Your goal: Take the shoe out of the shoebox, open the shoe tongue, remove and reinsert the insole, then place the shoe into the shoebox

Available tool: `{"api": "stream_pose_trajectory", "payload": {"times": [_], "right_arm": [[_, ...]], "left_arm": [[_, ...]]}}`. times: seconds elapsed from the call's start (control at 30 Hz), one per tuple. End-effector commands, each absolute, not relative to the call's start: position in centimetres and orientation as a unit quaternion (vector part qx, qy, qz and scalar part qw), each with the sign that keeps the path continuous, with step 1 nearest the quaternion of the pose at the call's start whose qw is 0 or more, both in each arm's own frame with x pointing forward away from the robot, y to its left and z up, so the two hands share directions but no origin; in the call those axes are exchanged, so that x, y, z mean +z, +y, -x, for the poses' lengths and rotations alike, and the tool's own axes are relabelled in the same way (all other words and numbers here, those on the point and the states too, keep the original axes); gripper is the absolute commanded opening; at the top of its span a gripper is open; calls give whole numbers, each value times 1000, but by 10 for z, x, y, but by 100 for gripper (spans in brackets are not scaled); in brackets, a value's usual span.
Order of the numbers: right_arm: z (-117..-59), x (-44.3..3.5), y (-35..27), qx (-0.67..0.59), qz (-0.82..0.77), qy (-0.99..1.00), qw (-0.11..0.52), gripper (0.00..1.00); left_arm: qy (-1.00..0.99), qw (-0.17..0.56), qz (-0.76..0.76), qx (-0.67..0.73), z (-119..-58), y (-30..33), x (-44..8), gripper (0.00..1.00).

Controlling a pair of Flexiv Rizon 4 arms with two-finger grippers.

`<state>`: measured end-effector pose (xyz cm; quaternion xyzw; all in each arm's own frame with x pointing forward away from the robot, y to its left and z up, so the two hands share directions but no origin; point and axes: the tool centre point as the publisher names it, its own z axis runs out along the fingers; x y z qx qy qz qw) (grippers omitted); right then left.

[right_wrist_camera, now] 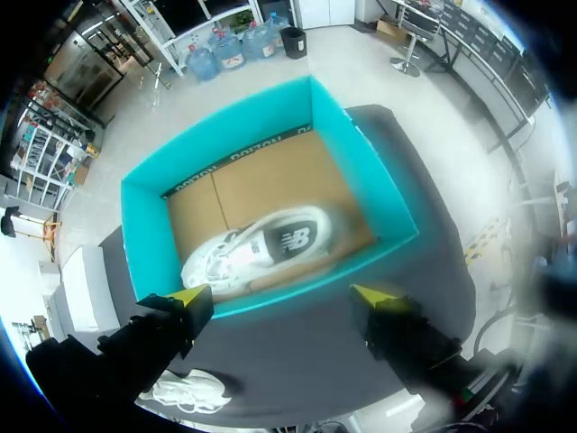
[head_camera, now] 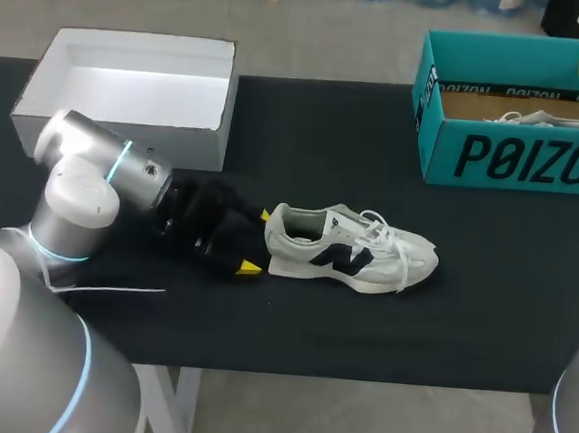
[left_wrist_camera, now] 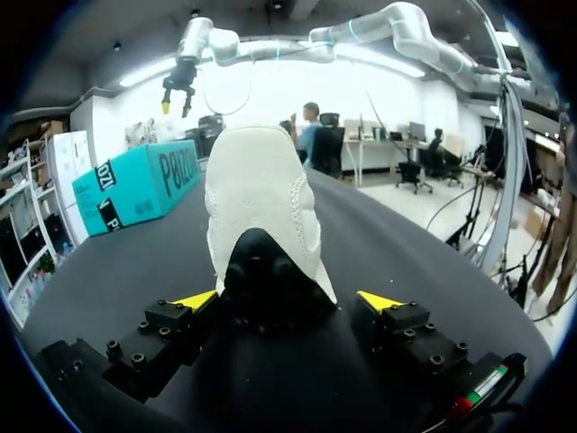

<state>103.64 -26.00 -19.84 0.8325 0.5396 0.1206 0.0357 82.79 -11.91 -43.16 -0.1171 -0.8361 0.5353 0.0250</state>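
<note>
Between the spread tips of our left pincer (left_wrist_camera: 287, 300) lies the shoe (left_wrist_camera: 261, 198), light and soft-sided we judge, best pinched across its stiffer heel.

Count on inspection: two white shoes, one shoe (head_camera: 352, 250) on the surface (head_camera: 462, 320) and one shoe (head_camera: 543, 119) boxed; one teal shoebox (head_camera: 515, 159); one white box (head_camera: 190, 146).

My head camera sits above and behind me, looking down over the whole table (head_camera: 292, 317). The left wrist camera rides low behind my left gripper (left_wrist_camera: 288, 299), facing the shoe (left_wrist_camera: 261, 180) close ahead of it. The right wrist camera hangs high behind my right gripper (right_wrist_camera: 284, 296), looking straight down into the shoebox (right_wrist_camera: 270, 117) (all three views share the shoebox and that shoe).
</note>
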Motion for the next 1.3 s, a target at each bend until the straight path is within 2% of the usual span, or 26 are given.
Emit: {"api": "stream_pose_trajectory", "payload": {"times": [0.03,0.6,1.3], "right_arm": [[-1037,-198,-260,120,-833,539,36,100],[-1037,-198,-260,120,-833,539,36,100],[-1037,-198,-260,120,-833,539,36,100]], "left_arm": [[-825,26,115,553,-828,-113,-434,100],[-822,31,114,557,-840,-130,-418,100],[-826,32,103,554,-836,-148,-430,100]]}}
